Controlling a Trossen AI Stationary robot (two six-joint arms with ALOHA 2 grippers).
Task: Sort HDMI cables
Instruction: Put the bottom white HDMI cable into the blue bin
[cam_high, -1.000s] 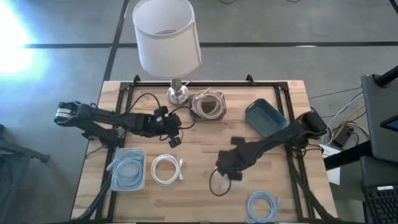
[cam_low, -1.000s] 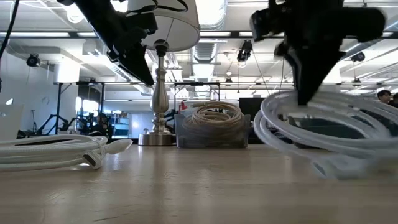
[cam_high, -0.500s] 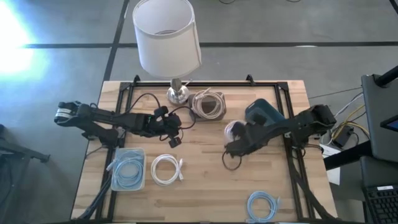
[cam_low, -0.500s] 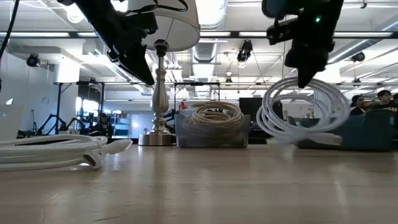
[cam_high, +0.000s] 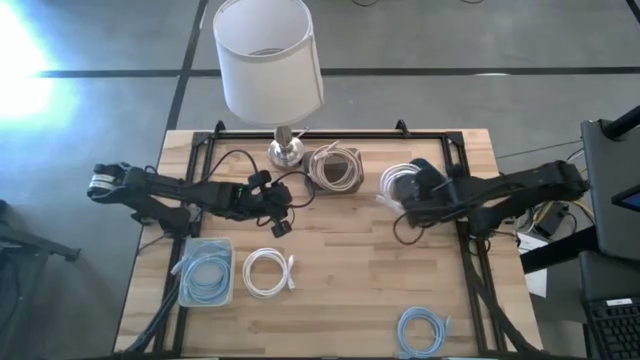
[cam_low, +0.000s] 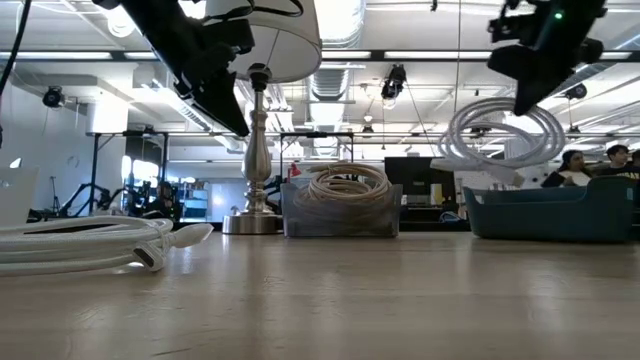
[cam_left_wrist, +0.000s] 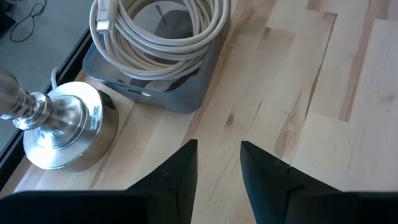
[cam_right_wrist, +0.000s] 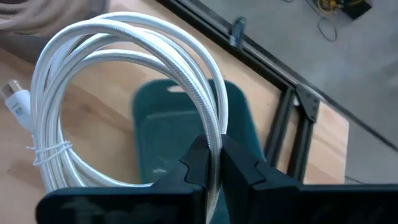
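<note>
My right gripper is shut on a white HDMI cable coil and holds it above the teal bin, near the table's far right. My left gripper is open and hovers over bare wood, near the grey bin that holds a beige coil. A second white coil lies flat on the table. One light blue coil lies in a pale bin at the left. Another light blue coil lies at the near edge. My right gripper pinches several strands of the white coil together at one spot on its loop, between the two fingers, which come from above. The coil hangs below the fingers, tilted and lifted clear, above the teal bin.
A lamp with a white shade stands on its metal base at the far edge, beside the grey bin. A black frame runs around the table. Bare wood lies in the table's middle. People show in the room beyond.
My right gripper has carried the white coil from the table's middle toward the far right edge and upward. The coil, which hung low over the wood, now hangs higher, over the teal bin. The gripper has stayed shut on it.
</note>
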